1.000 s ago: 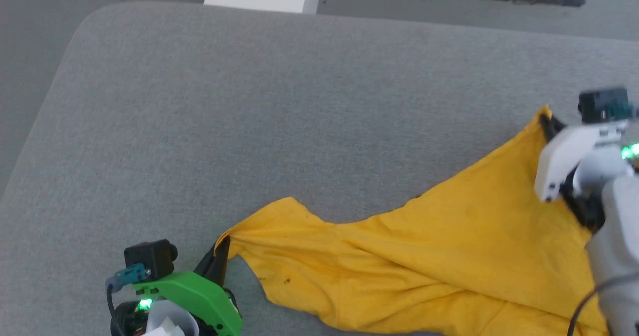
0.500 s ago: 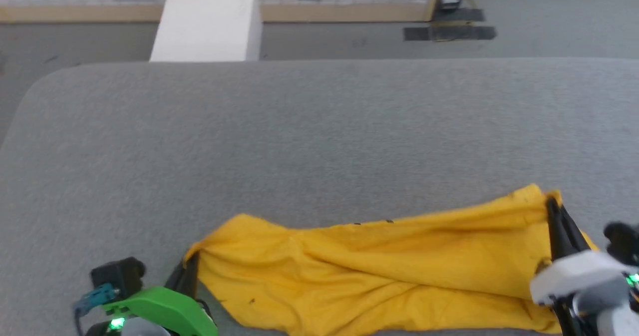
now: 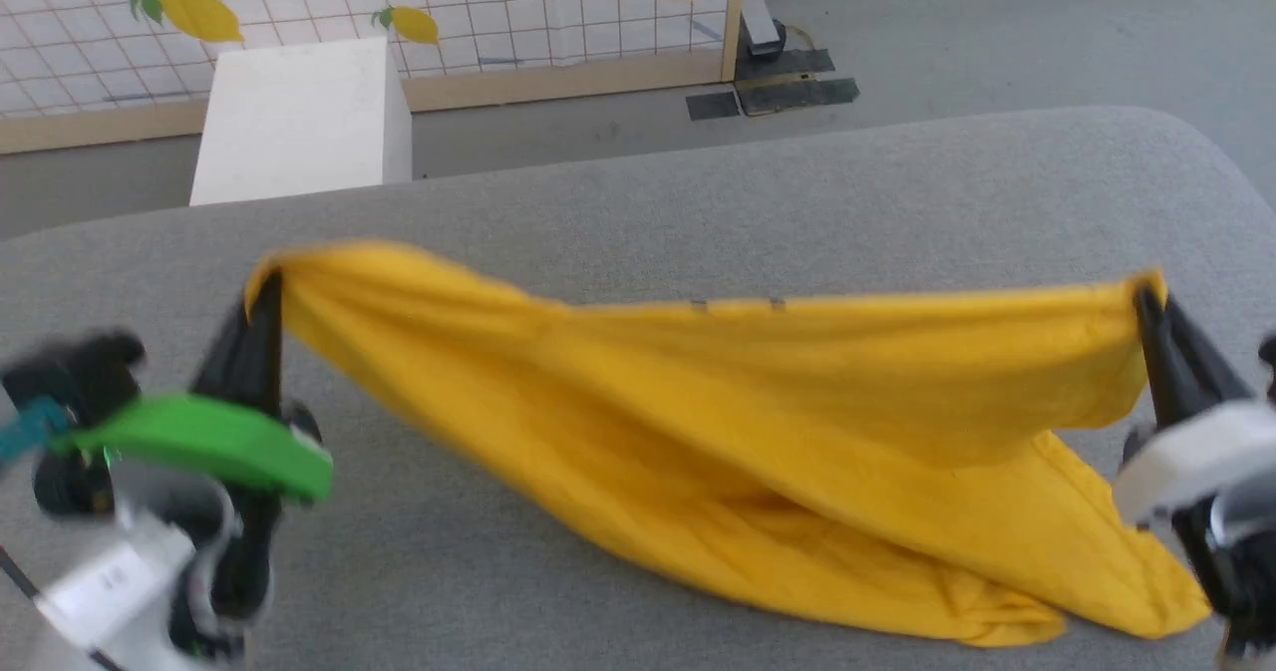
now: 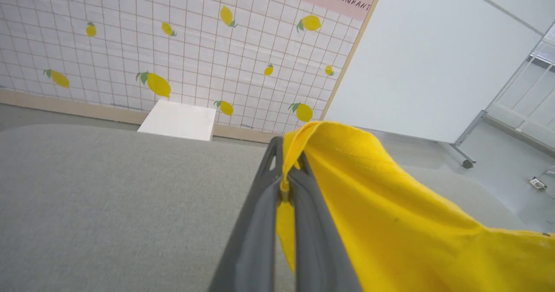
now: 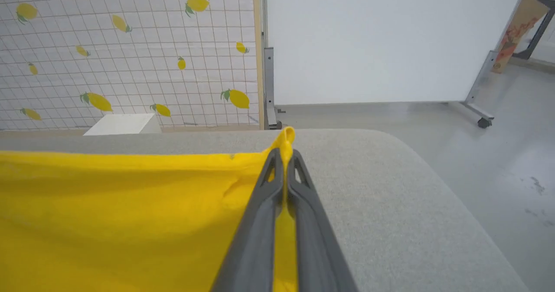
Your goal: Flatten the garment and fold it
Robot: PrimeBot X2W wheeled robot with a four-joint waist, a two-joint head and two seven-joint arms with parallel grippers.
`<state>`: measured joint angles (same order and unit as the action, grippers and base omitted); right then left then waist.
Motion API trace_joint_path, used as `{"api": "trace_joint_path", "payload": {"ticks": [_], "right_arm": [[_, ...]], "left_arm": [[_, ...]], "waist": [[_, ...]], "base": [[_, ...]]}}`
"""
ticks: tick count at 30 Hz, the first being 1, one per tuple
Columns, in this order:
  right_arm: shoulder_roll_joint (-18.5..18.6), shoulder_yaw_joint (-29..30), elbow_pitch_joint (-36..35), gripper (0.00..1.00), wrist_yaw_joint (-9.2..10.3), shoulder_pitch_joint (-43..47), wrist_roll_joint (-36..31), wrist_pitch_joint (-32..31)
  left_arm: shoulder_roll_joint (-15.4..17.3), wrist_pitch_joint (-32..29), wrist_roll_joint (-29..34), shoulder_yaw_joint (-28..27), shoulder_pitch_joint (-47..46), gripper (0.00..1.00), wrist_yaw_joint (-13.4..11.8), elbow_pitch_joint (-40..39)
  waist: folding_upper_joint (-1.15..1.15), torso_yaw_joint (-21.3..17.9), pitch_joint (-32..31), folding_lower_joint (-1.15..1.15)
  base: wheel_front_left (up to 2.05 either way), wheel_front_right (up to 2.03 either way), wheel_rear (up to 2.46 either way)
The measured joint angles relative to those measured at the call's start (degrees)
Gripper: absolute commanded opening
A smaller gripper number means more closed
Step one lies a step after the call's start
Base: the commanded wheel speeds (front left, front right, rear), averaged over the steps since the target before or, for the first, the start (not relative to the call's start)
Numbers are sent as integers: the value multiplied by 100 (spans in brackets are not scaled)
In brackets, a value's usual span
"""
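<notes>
The garment (image 3: 718, 422), a bright yellow T-shirt, hangs stretched between my two grippers above the grey padded table (image 3: 618, 192), and its lower part trails on the table at the right. My left gripper (image 3: 267, 287) is shut on its left corner, which in the left wrist view is yellow cloth (image 4: 390, 222) pinched between the dark fingers (image 4: 260, 222). My right gripper (image 3: 1146, 297) is shut on the right corner, where the garment (image 5: 108, 214) spreads leftward from that gripper's fingers (image 5: 260, 222). The print is hidden.
A white box (image 3: 294, 123) stands on the floor beyond the table's far edge, before a tiled wall with lemon pictures (image 3: 199, 13). A white wheeled partition (image 5: 381, 40) stands at the right. The table's rounded right corner (image 5: 403, 153) lies close to my right gripper.
Both grippers have risen with the garment's corners, lifting its top edge off the table into a taut line. The head camera has tilted up, bringing the wall and box into view.
</notes>
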<state>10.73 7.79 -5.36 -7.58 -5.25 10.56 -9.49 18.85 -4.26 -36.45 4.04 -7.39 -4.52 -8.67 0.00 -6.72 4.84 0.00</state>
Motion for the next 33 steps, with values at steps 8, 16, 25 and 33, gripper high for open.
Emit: {"api": "trace_joint_path", "payload": {"ticks": [8, 16, 25, 33], "right_arm": [[1357, -982, 129, 0, 0, -2193, 437, -1013], [2173, -1952, 1011, 0, -2, -4690, 613, -1322], [1801, -1556, 1980, 0, -3, -6931, -181, -723], [1181, -1366, 2635, 0, -3, -7335, -664, -60]], "left_arm": [[142, -505, -396, -125, -2330, 0, 145, 485], [336, -460, -222, -232, -5020, 0, 71, 1390], [636, 365, 641, -164, -7413, 0, -102, 1789], [793, 1218, 818, -165, -7714, 0, 130, 2549]], "waist": [[0, -91, 453, 0], [0, -132, 1344, 1], [0, -242, 2462, 2], [0, -273, 3113, 2]], "base": [[0, 0, 0], [0, 0, 0], [0, 0, 0], [0, 0, 0]]}}
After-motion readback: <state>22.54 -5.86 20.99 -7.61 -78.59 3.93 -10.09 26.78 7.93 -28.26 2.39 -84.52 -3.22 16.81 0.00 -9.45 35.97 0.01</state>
